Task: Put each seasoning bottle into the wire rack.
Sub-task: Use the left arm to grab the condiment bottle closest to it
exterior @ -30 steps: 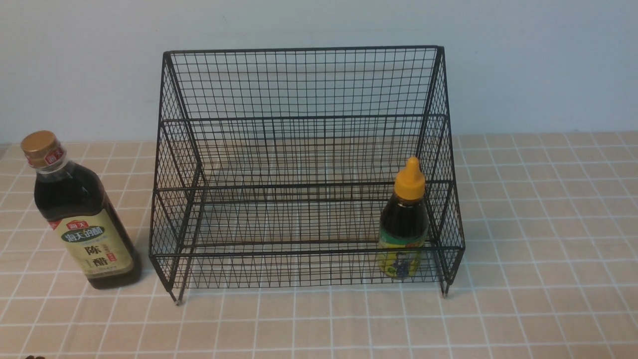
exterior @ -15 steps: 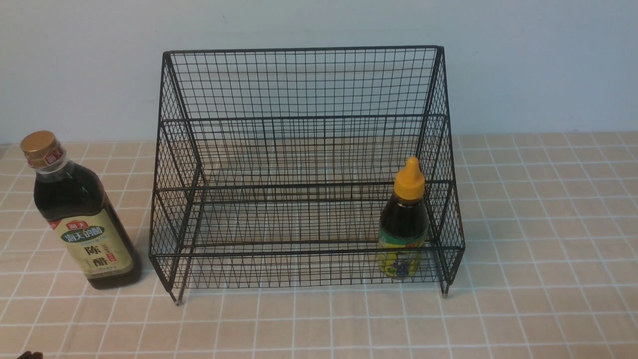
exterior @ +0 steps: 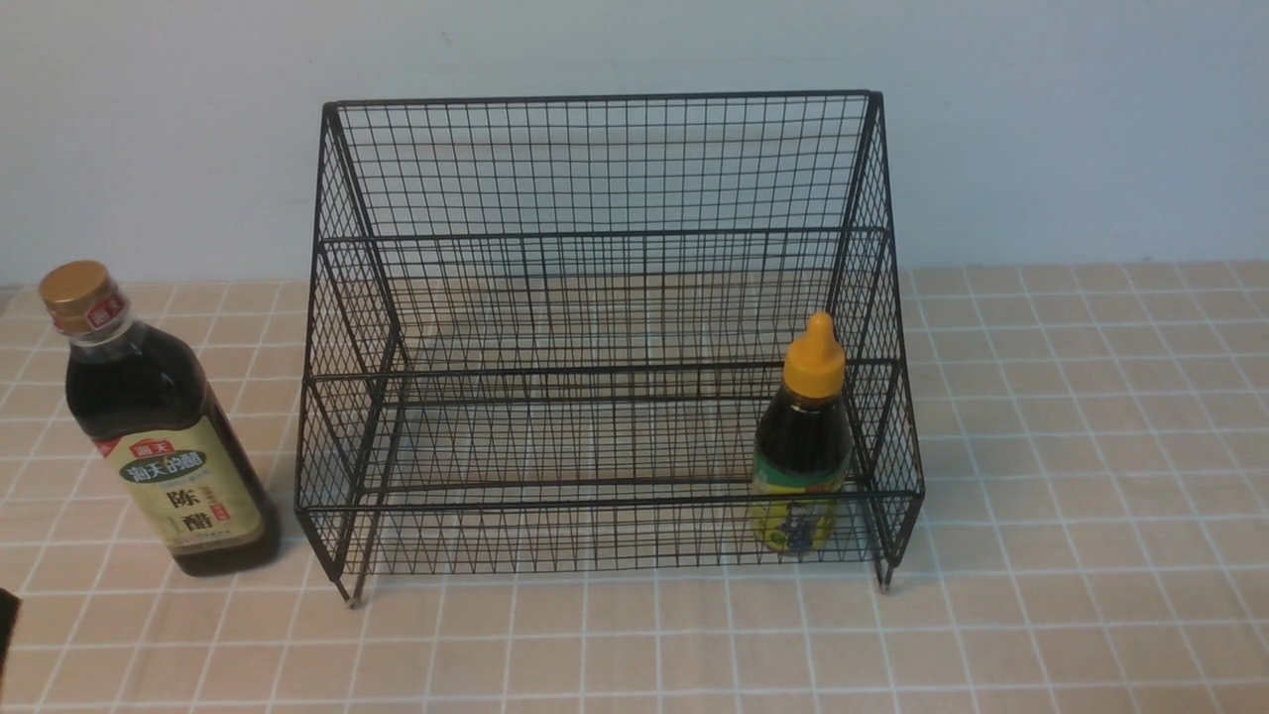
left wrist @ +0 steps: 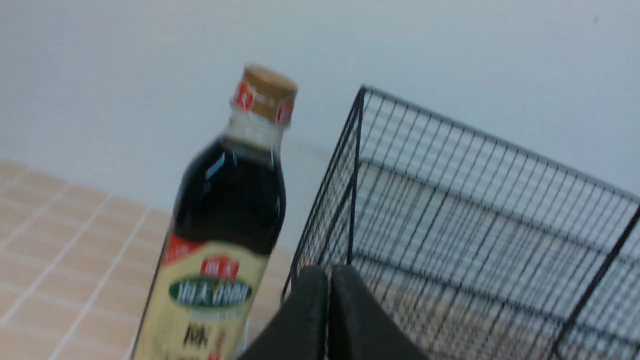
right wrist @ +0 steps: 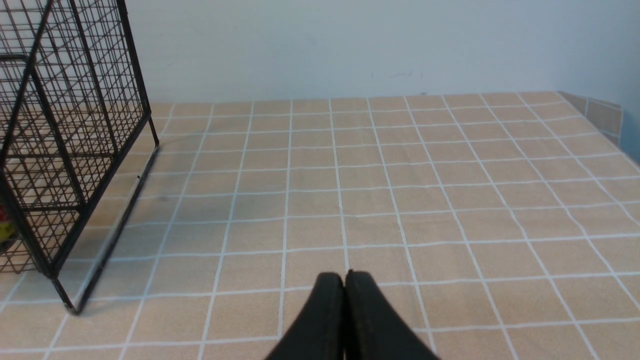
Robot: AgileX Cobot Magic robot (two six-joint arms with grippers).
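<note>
left to right: the left gripper [left wrist: 328, 272], jaws pressed together and empty, hangs near the tall bottle [exterior: 159, 416]. this bottle stands upright on the tiled table [exterior: 1091, 446], outside the wire rack [exterior: 605, 98] and just beside its left side. the rack holds only the short bottle [exterior: 805, 446], upright in the right corner of the lower tier. the right gripper [right wrist: 344, 277], jaws likewise closed on nothing, sits over bare tiles to the rack's right. judged progress: one bottle placed, one remaining, its grasp not yet begun.
</note>
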